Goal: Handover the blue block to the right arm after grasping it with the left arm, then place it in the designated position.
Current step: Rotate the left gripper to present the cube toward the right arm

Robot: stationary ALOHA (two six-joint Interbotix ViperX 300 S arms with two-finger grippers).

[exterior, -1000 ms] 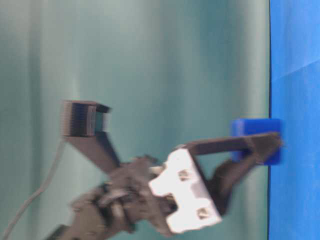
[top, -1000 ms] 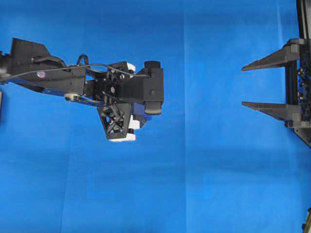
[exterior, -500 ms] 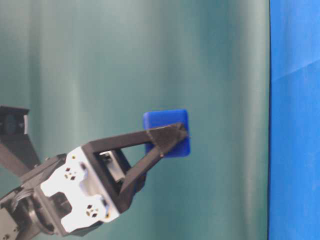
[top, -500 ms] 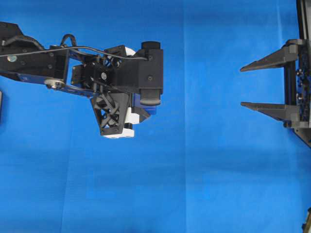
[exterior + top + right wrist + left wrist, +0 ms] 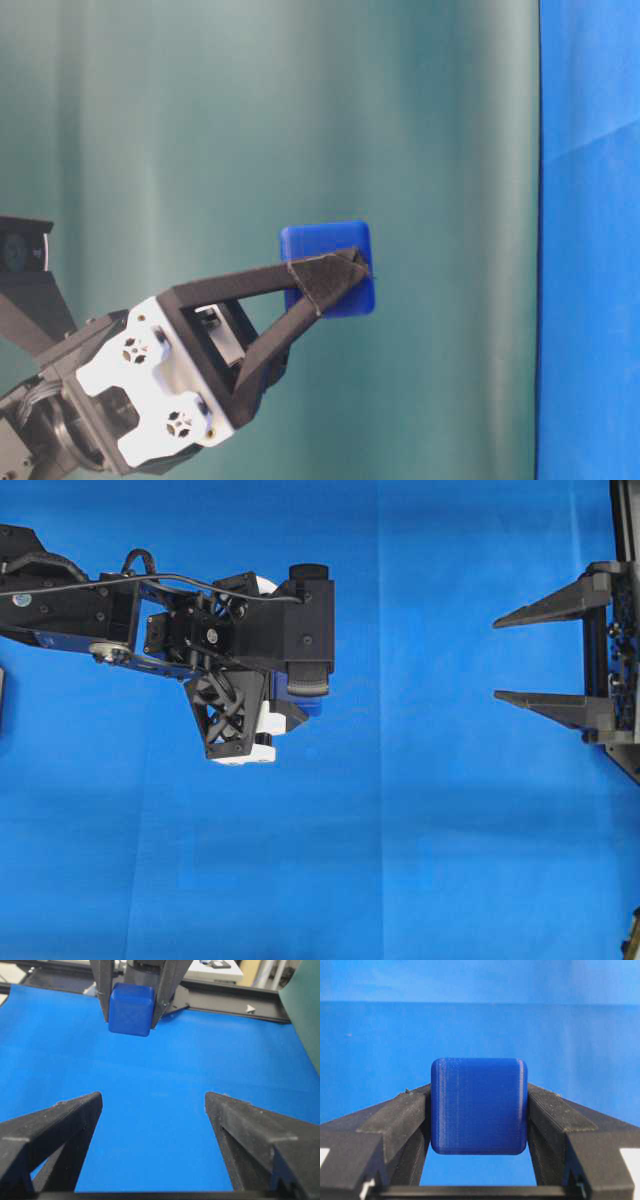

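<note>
Since a second ago, the left arm [image 5: 120, 620], a black jointed robot arm, has lifted the small dark-blue cube with faintly ribbed faces [image 5: 479, 1105] clear of the bright blue cloth [image 5: 400, 860]; back then the cube sat against the cloth in the table-level view, and now it hangs well apart from it in front of the green backdrop curtain [image 5: 300, 120]. Over the last half second almost nothing has shifted.

The left gripper [image 5: 479, 1110], with white blocks on its rail, is clamped on the cube: the two black pointed fingers [image 5: 405, 1115] press its opposite side faces, and the cube's front face sits upright and square between them. In the overhead view the cube is mostly hidden beneath the wrist, only a dark-blue sliver showing at about 4 o'clock of the wrist housing.

The right arm's all-black gripper [image 5: 152, 1105] stands at 3 o'clock of the overhead view, well apart from the left gripper, its two fingers [image 5: 55, 1125] spread wide with nothing between them. From its own camera, the cube appears at about 11 o'clock, held above the cloth.
</note>
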